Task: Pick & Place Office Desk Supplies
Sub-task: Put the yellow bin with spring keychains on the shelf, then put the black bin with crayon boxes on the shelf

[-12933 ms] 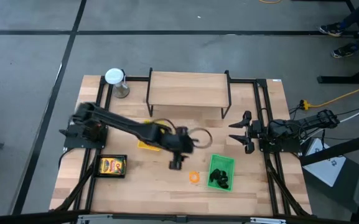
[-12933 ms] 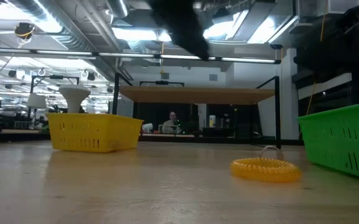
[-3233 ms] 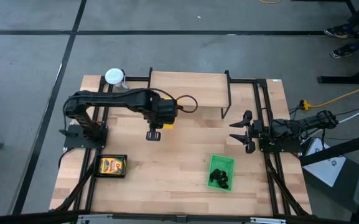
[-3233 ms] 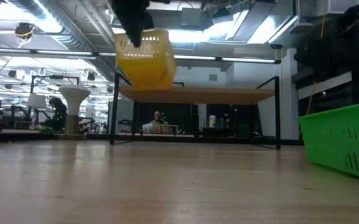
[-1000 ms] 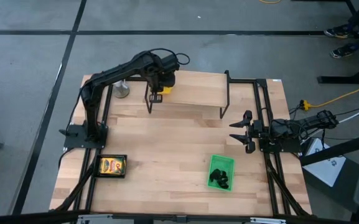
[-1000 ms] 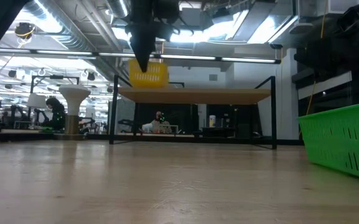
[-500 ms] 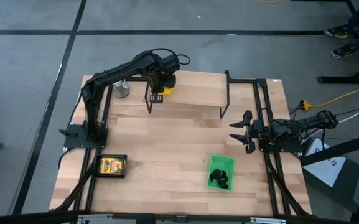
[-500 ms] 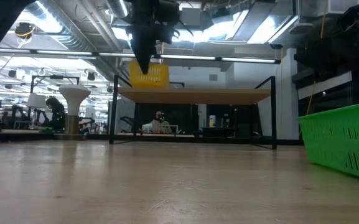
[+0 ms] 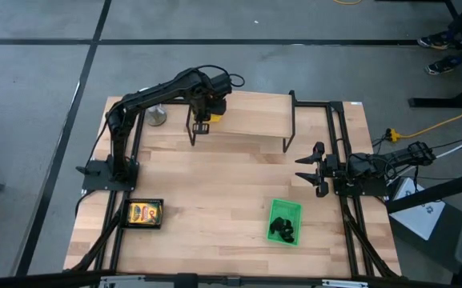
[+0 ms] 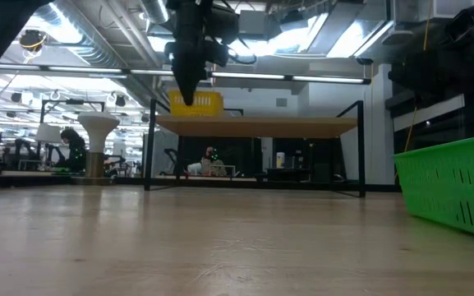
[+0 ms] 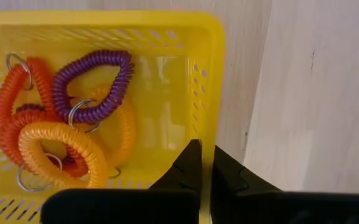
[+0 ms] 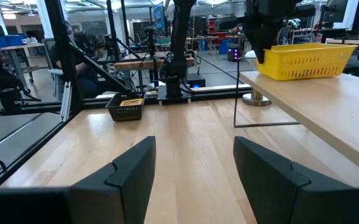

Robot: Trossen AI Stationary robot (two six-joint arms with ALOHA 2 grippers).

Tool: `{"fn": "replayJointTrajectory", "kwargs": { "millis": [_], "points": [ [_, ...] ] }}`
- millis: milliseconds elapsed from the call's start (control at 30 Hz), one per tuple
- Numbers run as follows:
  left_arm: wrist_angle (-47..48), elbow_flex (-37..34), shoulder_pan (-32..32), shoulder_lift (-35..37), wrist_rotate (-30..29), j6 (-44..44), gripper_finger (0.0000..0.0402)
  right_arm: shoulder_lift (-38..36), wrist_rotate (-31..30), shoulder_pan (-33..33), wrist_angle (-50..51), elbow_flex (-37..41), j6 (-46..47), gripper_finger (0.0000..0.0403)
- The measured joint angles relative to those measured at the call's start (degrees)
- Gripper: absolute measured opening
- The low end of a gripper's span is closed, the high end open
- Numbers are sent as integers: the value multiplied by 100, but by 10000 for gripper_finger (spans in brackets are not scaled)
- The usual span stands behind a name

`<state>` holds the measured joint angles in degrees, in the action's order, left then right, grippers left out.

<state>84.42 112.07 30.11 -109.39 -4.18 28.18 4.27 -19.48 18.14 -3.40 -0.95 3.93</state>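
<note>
Left tool [image 11: 201, 163] I see pinched on the yellow tray's [image 11: 213, 81] wall at the shelf's [image 9: 251, 116] left end; right tool [image 9: 304, 170] waits open at the tabletop's [image 9: 214, 216] right edge.

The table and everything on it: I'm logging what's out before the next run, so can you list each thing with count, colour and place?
Yellow tray: one, on the left end of the raised wooden shelf, its wall pinched by the left gripper.
Coiled rings: several, orange and purple, inside the yellow tray; exact count unclear.
Green tray: one, on the table's near right part.
Black clips: a small pile, inside the green tray.
Black tray: one, near left, holding a yellow printed box.
Grey cylinder with white top: one, far left corner.
Left gripper: fingers shut on the yellow tray's wall.
Right gripper: fingers open, waiting at the table's right side.
</note>
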Motion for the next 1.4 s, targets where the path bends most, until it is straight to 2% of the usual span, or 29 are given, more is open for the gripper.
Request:
{"fn": "replayJointTrajectory", "kwargs": {
  "millis": [167,433,600,867,1033,1233,1300,1400],
  "points": [
    [104,-19,-13,20,-66,-73,39,1,-1,1,0,0,1,219],
    [79,-22,-17,16,-87,-199,153,-1,-1,-1,0,0,1,219],
    [73,-20,-41,16,-93,-245,204,1,-1,-1,0,0,1,219],
    [12,59,-126,157,-280,-273,228,-2,-1,0,0,0,0,219],
    [-5,702,-157,256,-269,-428,226,0,2,0,0,0,1,219],
    [-56,2255,-133,279,692,-991,228,1,0,-1,0,0,0,219],
    [-590,2118,-170,596,1207,-1341,228,1,0,-1,0,0,0,219],
    [-1364,1705,-191,1191,2507,-2085,228,4,2,0,0,0,0,219]
  ]
}}
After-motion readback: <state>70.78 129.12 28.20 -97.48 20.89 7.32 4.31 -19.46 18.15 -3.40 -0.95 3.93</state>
